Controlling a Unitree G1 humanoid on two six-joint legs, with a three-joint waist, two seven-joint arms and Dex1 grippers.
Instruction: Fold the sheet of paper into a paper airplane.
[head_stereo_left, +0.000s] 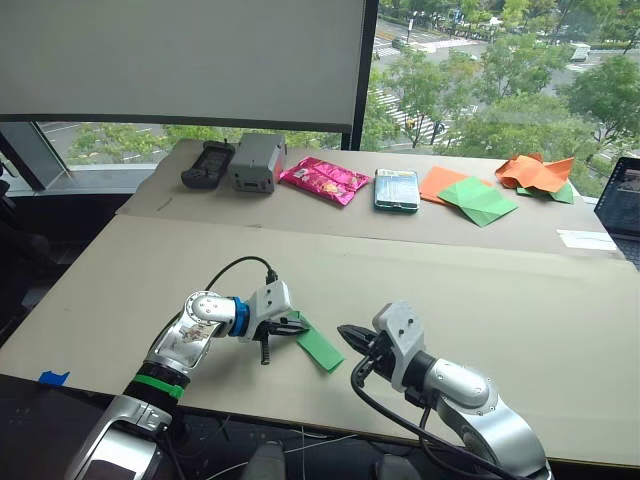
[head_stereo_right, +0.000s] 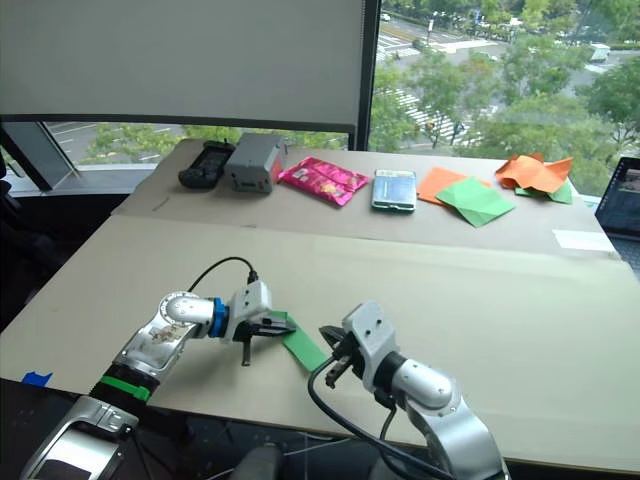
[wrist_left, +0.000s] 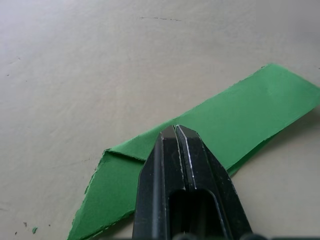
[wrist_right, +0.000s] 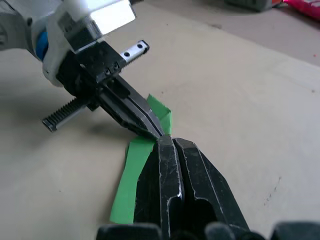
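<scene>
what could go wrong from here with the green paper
Both tools, left and right, are shut with their tips nearly meeting over the paper airplane; they could collide. The folded layers already gape along one edge, so pressing unevenly may skew the crease. The paper lies near the table's front edge and could slide off.

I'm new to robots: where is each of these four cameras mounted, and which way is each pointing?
Left eye: on the head, looking forward and down at the table and both arms.
Right eye: beside it, same scene.
Left wrist: on the left arm, looking along the shut left gripper pressing the paper airplane.
Right wrist: on the right arm, looking along the shut right gripper at the left gripper.
Shared: every view shows the green airplane.
</scene>
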